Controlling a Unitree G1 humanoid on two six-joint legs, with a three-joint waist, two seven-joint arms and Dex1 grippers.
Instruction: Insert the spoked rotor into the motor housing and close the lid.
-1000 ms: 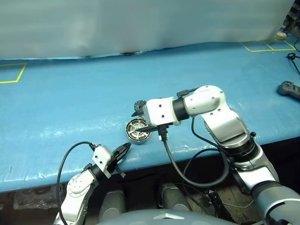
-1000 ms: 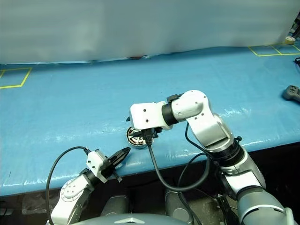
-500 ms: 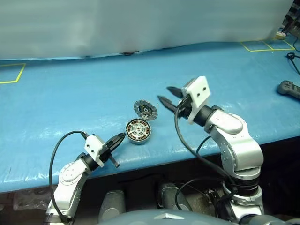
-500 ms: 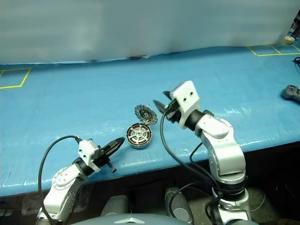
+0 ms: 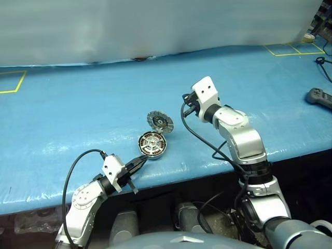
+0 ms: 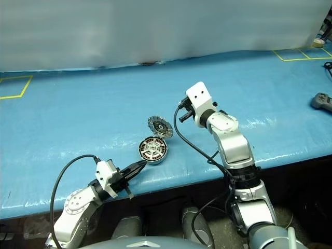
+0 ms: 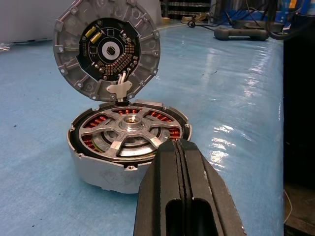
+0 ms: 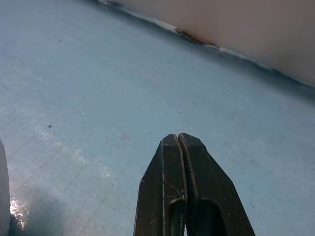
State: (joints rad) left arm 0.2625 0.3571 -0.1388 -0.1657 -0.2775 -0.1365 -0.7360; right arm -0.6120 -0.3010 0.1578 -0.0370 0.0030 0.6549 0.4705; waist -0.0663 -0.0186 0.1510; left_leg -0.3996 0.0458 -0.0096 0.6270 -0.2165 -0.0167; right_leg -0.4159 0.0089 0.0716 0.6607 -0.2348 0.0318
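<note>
The right tool (image 8: 179, 142), now pinched empty, has swung off the motor housing (image 5: 152, 145); left tool (image 7: 179, 147) pinched shut.

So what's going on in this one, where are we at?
The spoked rotor already sits inside the motor housing on the blue table. The lid stands open, tilted up behind the housing. Neither gripper holds anything: the left gripper, shut, is close beside the housing, and the right gripper, shut, is off to the lid's right. Closing the lid remains.
</note>
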